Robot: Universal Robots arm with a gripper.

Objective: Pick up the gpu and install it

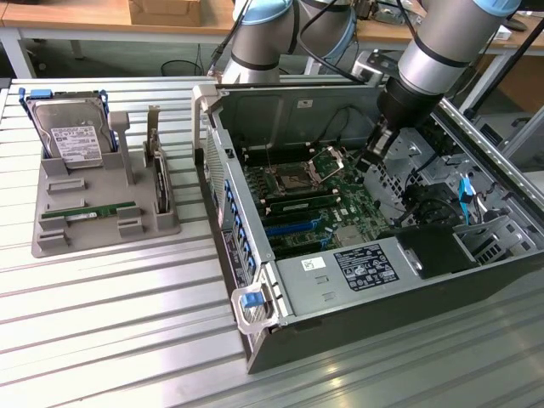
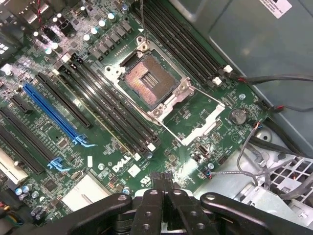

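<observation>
A: In the exterior view, where is the gpu, the circuit-board card with a metal bracket, to be found?

B: It is seen standing upright in the grey plastic holder tray (image 1: 53,242), well apart from the gripper (image 1: 375,155), which hangs inside the open dark computer case (image 1: 255,280) over the green motherboard (image 1: 327,208). Nothing is held (the fingers are drawn together, empty).

A: How is the card judged to handle?

B: Light, stiff and fragile; it is best taken by its long bare edges, the chips left untouched.

A: And the wrist view?

B: The black fingers (image 2: 161,183) are closed, just above the board, with the open silver processor socket (image 2: 146,81) ahead of them.
</observation>
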